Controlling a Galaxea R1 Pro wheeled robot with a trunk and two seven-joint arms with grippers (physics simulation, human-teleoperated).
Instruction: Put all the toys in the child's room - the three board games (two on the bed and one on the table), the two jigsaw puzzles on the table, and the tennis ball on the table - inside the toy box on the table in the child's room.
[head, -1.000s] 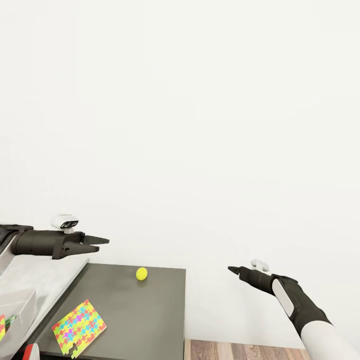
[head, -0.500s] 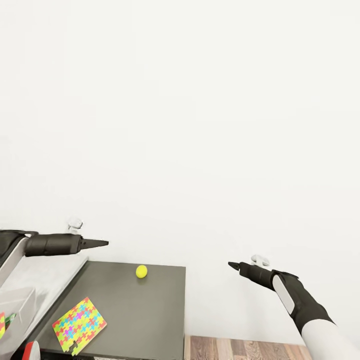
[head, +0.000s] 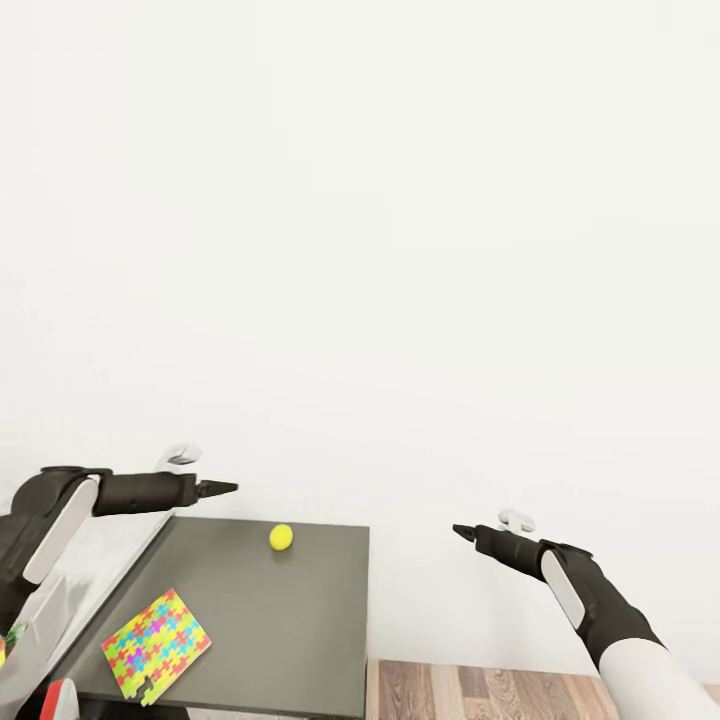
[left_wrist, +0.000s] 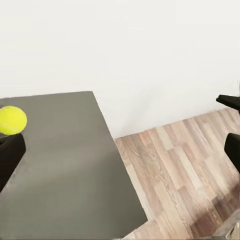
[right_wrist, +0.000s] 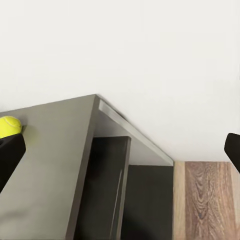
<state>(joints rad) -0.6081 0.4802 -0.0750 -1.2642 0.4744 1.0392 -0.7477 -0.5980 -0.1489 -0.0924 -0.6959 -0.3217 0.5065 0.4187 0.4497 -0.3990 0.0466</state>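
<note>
The left gripper (head: 225, 488), fingers spread, is hovering to the left of the small yellow-green tennis ball (head: 281, 537) on the dark grey bench (head: 290, 620); a glancing touch could be rolling it off.

Standing here, I am counting one tennis ball (head: 282, 537) and one jigsaw puzzle (head: 157, 645) lying on one dark grey desk (head: 290, 620), with two robot arms reaching out, the left gripper (head: 225, 488) and the right gripper (head: 462, 531).
</note>
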